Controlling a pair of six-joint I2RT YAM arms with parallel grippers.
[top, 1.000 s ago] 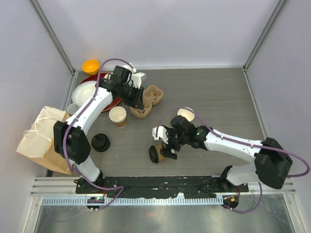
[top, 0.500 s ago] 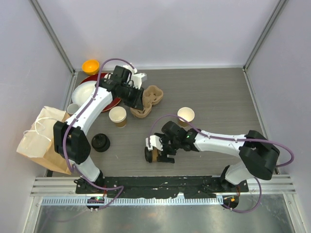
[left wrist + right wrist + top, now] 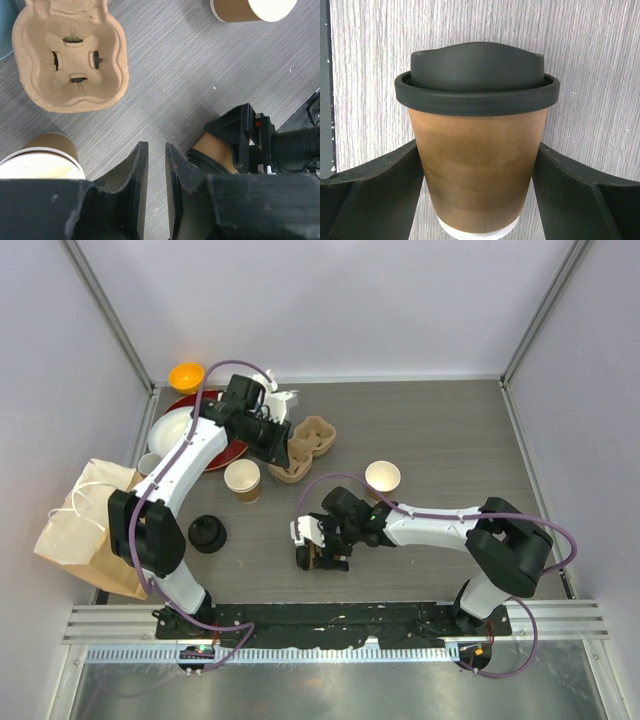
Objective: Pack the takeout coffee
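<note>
A brown takeout coffee cup with a black lid lies on its side near the table's front. My right gripper is closing on its body, one finger on each side; in the top view the gripper is low at the table. Two open, lidless brown cups stand at mid-left and centre-right. A loose black lid lies front left. My left gripper hovers by the pulp cup carrier, its jaws nearly together and empty.
A brown paper bag stands at the left edge. A red plate, a white bowl and an orange bowl sit at the back left. The carrier is empty in the left wrist view.
My right gripper moved left and down onto the lying lidded cup and is closing around it. The left arm shifted slightly back and left near the carrier.
</note>
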